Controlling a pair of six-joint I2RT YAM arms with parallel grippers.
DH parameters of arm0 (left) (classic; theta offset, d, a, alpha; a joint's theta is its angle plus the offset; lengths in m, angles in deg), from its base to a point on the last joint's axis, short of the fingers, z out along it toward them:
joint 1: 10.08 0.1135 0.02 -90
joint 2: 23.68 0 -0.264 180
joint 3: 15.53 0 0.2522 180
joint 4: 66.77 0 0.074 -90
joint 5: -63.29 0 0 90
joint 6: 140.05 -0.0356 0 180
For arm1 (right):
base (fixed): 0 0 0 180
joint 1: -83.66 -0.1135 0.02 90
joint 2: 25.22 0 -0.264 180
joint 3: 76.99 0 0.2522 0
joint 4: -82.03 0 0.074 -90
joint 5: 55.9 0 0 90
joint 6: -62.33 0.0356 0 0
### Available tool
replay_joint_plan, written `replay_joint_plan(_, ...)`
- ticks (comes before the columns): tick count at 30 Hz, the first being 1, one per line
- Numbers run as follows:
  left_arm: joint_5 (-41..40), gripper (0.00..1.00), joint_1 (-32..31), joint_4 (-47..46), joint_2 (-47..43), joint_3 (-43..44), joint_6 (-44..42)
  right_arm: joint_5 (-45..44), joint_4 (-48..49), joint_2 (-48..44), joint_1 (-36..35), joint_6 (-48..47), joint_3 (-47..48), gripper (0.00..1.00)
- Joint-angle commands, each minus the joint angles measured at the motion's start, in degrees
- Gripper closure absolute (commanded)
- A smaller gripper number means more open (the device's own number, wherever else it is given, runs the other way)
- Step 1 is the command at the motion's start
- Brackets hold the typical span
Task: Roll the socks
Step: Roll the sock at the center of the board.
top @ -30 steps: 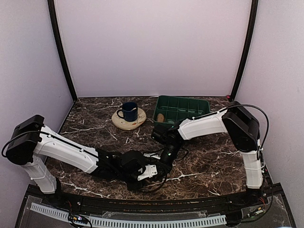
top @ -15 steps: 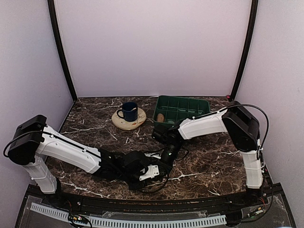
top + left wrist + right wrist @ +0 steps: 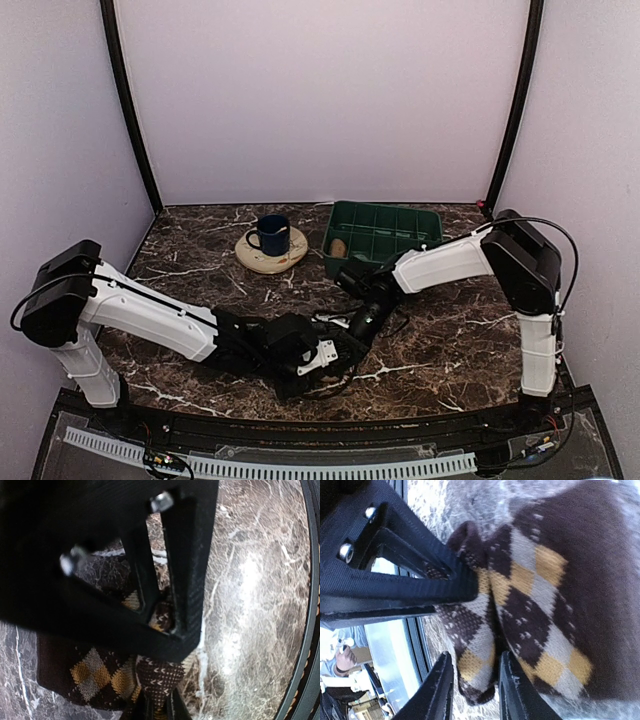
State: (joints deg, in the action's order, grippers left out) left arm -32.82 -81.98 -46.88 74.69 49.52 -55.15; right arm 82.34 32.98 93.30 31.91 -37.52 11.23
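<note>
Fingertips first. Left gripper (image 3: 158, 709) is clenched on a raised fold of the argyle sock (image 3: 97, 672). The pinch shows at the bottom edge of its own wrist view, brown knit bunched between the pads. Right gripper (image 3: 474, 662) is parted astride the sock's doubled-over end, one finger on either side, with no squeeze on the cloth that I can see. Released, by my reading.

Both tools meet at one spot, nose to nose. Each arm's black finger frame fills much of the other's camera. It looks like a hand-over of the grip: the left pins the fold so it will not spring flat, and the right lets go to take a fresh bite further along. That is a judgement only.

Apart from that folded end, the sock lies flat on the marble table (image 3: 440, 340), at the middle of the near edge, just ahead of the arm bases. From above it is all but hidden under the two wrists.

Outward: green tray (image 3: 385, 206) at the far edge, right of centre. A tan bundle (image 3: 338, 247) sits in its near-left compartment, possibly the other sock already rolled, but too small to be sure. Blue mug (image 3: 272, 235) on a round wooden coaster (image 3: 262, 262), just left of the tray.

Roll barely begun on this sock. Risk: thin knit slipping from the left pinch when the right re-grips.
</note>
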Motion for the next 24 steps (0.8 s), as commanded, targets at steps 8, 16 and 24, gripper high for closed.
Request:
replay_joint_plan(8, 6.7, 1.0, 0.4, 7.0, 1.7, 0.6, 6.9, 2.0, 11.1, -6.1, 3.5, 6.1, -6.2, 0.7)
replay_joint_plan(16, 12.9, 1.0, 3.4, 7.2, 0.5, -0.2, 9.5, 1.3, 21.0, -10.6, 6.6, 11.4, -11.9, 0.69)
replay_joint_plan(24, 22.3, 1.0, 8.5, 9.7, -0.6, -0.2, 11.2, -4.8, 28.3, -14.3, 7.4, 13.0, -16.5, 0.7)
